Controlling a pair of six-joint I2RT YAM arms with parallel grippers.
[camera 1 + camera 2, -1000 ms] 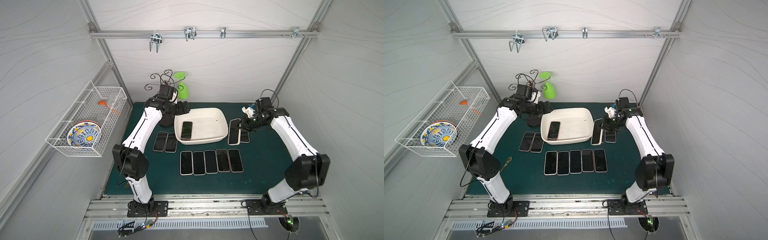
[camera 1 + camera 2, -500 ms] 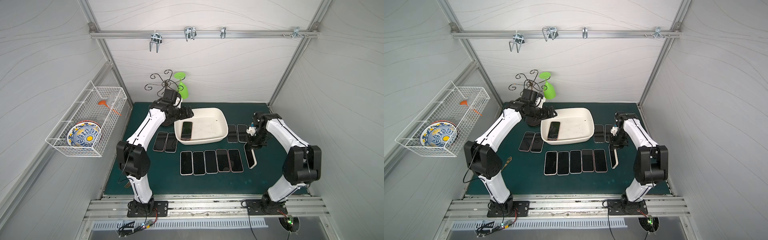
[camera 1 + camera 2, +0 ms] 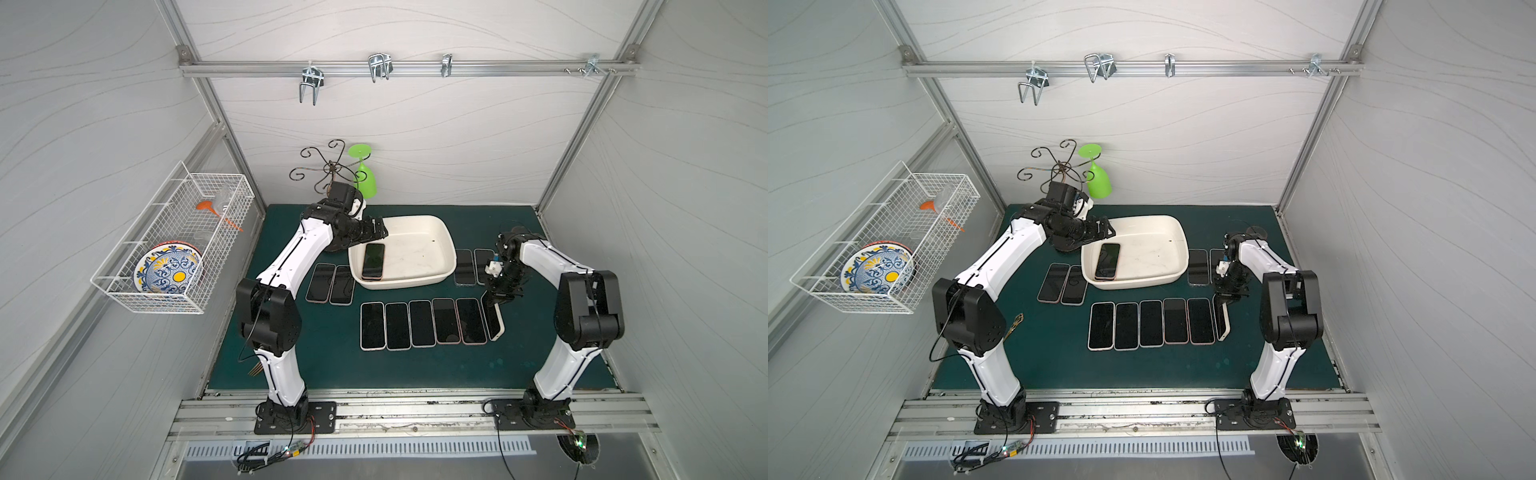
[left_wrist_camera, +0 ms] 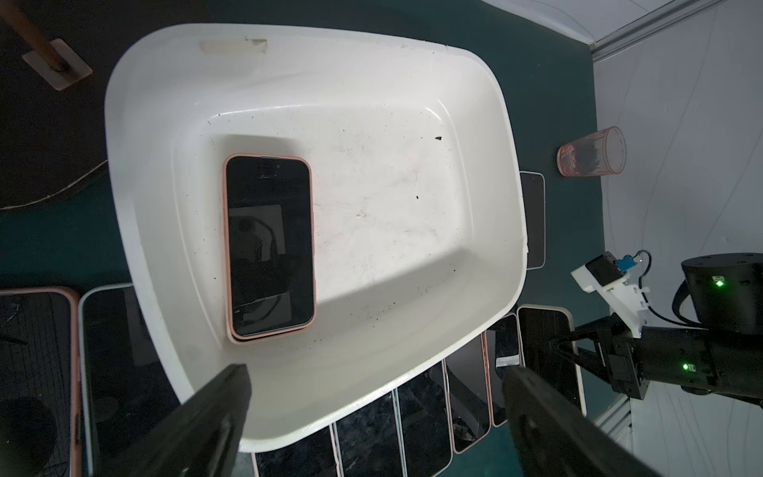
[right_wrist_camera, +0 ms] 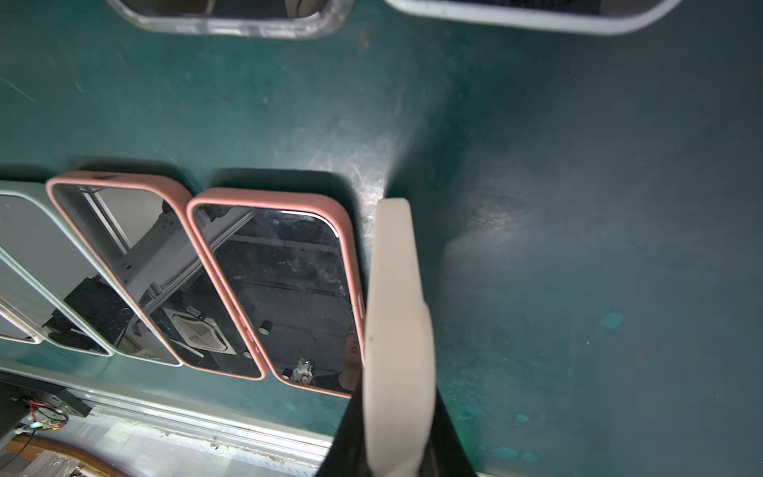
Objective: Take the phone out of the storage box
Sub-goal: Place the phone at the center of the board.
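Observation:
The cream-white storage box (image 3: 415,257) (image 3: 1150,257) stands at the back middle of the green mat. A pink-cased phone (image 3: 373,260) (image 4: 270,243) lies screen up at its left end. My left gripper (image 3: 376,235) (image 4: 375,373) hangs open over the box's far left corner, above that phone and not touching it. At the right end of the front row, my right gripper (image 3: 498,301) (image 5: 396,454) is shut on a white-cased phone (image 3: 494,320) (image 5: 396,330). That phone is held on edge and tilted, with its low end beside the last pink-cased phone.
Several phones (image 3: 422,324) lie in a row in front of the box. Two more (image 3: 330,284) lie left of it and two (image 3: 471,266) right of it. A wire basket (image 3: 174,245) holding a plate hangs on the left wall. A green glass (image 3: 365,178) hangs at the back, and a pink cup (image 4: 590,153) stands near the right wall.
My right arm has carried the white-cased phone from beside the box forward to the right end of the front row. My left gripper has shifted over the box's corner.

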